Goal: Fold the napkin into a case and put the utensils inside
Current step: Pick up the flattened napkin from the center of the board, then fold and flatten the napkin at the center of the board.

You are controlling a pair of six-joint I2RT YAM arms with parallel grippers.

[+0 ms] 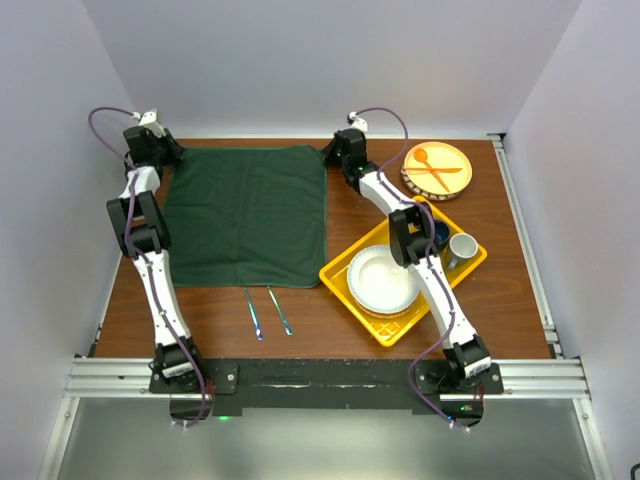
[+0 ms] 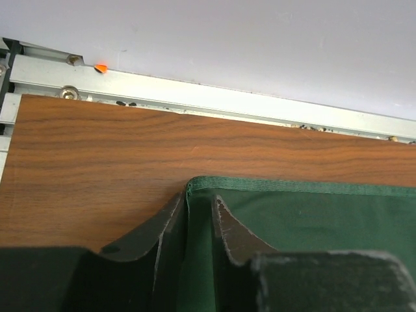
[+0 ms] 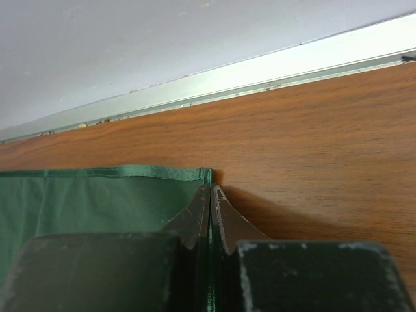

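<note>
**Napkin flat, both far corners reached**

No fold is made yet. The napkin (image 1: 245,215) lies spread out on the table (image 1: 215,330), so the case has to be formed from nothing, and the cutlery then slid in.

The left arm reaches along the napkin's left side to its far left corner. There the left gripper (image 2: 198,198) sits low with one finger on each side of the hemmed edge. Its jaws stand a little apart with cloth in the gap, so by my reading they straddle the corner rather than pinch it.

Just off the napkin's near edge the utensils (image 1: 254,312) lie side by side on bare wood, untouched.

The right arm stretches past the napkin's right side to its far right corner. The right gripper (image 3: 210,188) is pressed shut there, with a thin line of green hem caught between the fingertips.

To the napkin's right stands a yellow tray (image 1: 345,285), which plays no part.
</note>
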